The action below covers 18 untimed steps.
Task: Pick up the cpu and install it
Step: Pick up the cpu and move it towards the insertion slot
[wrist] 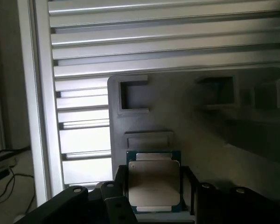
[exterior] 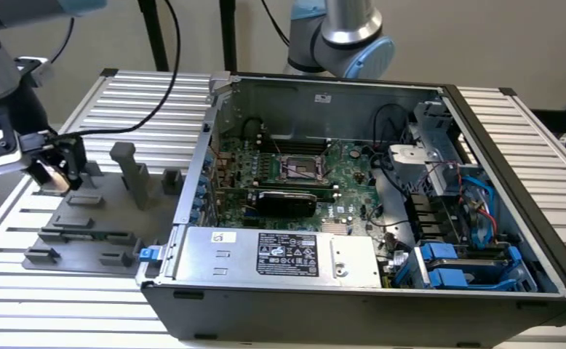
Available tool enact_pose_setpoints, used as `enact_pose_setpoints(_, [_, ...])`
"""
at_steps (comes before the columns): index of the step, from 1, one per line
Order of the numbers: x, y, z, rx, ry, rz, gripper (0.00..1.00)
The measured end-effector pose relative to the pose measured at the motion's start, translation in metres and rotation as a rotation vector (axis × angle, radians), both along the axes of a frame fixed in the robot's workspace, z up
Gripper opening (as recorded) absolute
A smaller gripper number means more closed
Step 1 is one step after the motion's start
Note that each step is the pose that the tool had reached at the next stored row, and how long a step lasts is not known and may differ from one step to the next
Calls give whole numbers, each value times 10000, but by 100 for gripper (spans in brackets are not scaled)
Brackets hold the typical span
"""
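The gripper (wrist: 154,186) is holding the cpu (wrist: 154,179), its black fingers (wrist: 120,186) pressing against two opposite edges of the chip. The silvery-beige lid is facing the wrist camera, and no writing is showing on it. The cpu is sitting low over the grey fixture plate (wrist: 210,144), near the plate's far corner on the exterior view's left; whether it is lifting clear I cannot tell. The plate is lying by the left edge of the slatted aluminium table (exterior: 60,302). Beside it, the open computer case (exterior: 501,149) is holding a green motherboard (exterior: 346,163) with its CPU socket (exterior: 303,169), a silver power supply (exterior: 356,251) wearing a black label (exterior: 288,254) with print too small to read, and blue drive caddies (exterior: 457,265).
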State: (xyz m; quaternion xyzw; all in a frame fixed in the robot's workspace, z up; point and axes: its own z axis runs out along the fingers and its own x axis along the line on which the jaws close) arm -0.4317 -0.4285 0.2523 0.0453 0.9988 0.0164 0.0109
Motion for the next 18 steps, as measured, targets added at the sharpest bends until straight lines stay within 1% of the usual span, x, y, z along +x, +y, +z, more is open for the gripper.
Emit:
enact_pose_setpoints(11, [53,0,499,0,-1,0,55])
enact_pose_setpoints(15, [126,0,680,0,-1,0,55])
enact_pose_setpoints(18, [210,0,819,0,0,0,55])
